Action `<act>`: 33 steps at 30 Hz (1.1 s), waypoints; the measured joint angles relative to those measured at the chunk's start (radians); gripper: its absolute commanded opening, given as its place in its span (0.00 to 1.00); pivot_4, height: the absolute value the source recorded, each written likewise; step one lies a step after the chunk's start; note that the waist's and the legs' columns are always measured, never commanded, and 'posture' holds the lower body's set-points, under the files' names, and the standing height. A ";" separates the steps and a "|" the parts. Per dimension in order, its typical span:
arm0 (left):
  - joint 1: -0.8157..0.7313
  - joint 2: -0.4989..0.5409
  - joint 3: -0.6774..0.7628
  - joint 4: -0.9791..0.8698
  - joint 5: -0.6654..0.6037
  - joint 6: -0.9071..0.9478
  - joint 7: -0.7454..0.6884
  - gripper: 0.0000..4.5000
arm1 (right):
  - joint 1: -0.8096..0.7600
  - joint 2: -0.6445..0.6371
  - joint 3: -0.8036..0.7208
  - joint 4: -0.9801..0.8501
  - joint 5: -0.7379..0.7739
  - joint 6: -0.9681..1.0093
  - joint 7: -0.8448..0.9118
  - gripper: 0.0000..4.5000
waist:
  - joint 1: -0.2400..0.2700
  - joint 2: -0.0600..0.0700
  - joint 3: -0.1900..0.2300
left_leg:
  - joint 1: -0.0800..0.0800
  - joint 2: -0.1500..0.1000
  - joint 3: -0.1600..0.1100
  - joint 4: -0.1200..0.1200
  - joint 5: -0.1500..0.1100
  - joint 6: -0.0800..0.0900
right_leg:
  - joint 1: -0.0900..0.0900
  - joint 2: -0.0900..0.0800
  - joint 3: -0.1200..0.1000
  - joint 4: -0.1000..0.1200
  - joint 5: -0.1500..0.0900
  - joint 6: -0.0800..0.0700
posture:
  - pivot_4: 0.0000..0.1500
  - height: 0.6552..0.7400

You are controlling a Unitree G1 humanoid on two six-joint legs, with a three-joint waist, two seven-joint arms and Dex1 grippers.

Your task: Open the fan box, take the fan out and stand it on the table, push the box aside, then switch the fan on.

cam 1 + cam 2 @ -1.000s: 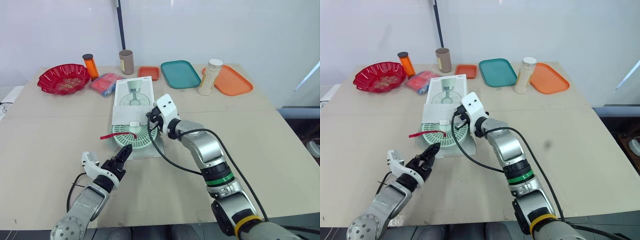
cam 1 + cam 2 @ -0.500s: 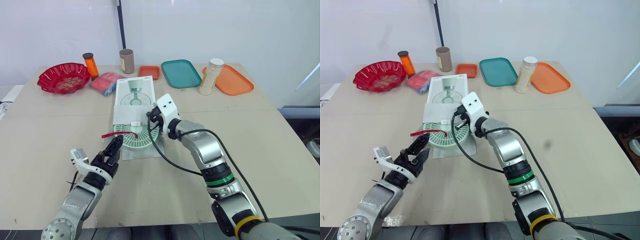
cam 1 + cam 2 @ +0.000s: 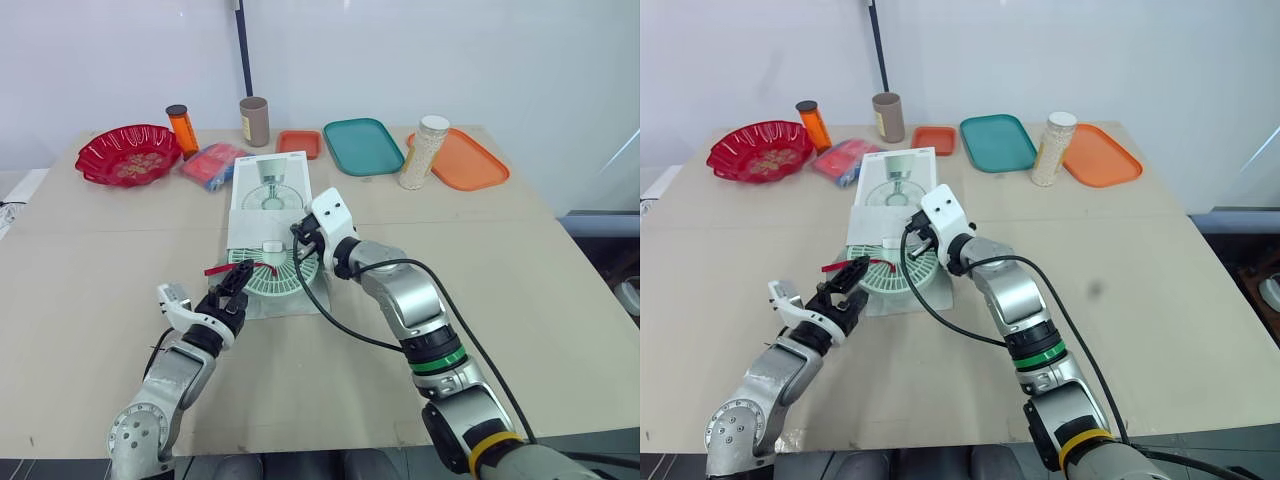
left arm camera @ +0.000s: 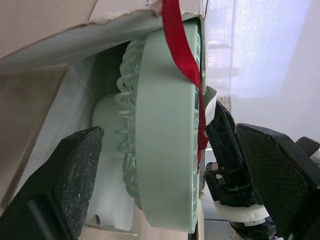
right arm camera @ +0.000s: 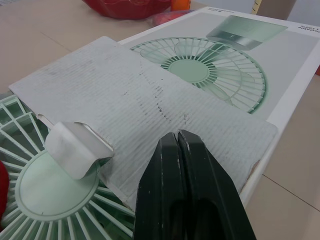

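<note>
Straddling the rim of the mint-green fan (image 3: pixel 275 270), the left gripper (image 3: pixel 232 285) has its jaws wide apart; whether either pad touches the grille is hard to tell. The fan lies flat, half out of the open end of the white fan box (image 3: pixel 268 190) at mid-table, with a red ribbon (image 3: pixel 222 269) across it. To the right, the right gripper (image 5: pixel 177 145), jaws together, presses on the box flap (image 5: pixel 150 100). The step in hand looks like taking the fan out: next, close on the rim and draw it clear.
</note>
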 measured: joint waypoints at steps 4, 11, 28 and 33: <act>-0.009 -0.016 0.000 0.020 0.017 -0.004 -0.008 0.75 | 0.000 0.000 0.000 -0.001 -0.005 0.000 0.000 0.00 | 0.000 0.000 0.000 | 0.000 0.000 0.000 0.000 0.000 0.000 | 0.000 0.000 0.000 0.000 0.000 0.000 | 1.00 1.00; -0.009 -0.032 0.001 0.037 0.029 -0.004 -0.031 0.51 | 0.001 -0.001 0.000 -0.004 -0.012 0.001 0.001 0.00 | 0.000 0.000 0.000 | 0.000 0.000 0.000 0.000 0.000 0.000 | 0.000 0.000 0.000 0.000 0.000 0.000 | 1.00 1.00; 0.010 -0.036 0.002 0.052 0.047 0.003 -0.097 0.41 | 0.006 0.001 0.000 -0.011 -0.015 0.003 0.004 0.00 | -0.002 0.000 0.000 | 0.000 0.000 0.000 0.000 0.000 0.000 | 0.000 0.000 0.000 0.000 0.000 0.000 | 1.00 1.00; 0.069 -0.010 0.004 -0.008 -0.001 0.011 -0.070 0.41 | 0.007 0.015 -0.002 -0.020 -0.014 0.023 -0.001 0.00 | -0.003 0.000 0.000 | 0.000 0.001 0.000 0.000 0.000 -0.001 | 0.000 0.000 0.000 0.000 0.000 0.000 | 1.00 1.00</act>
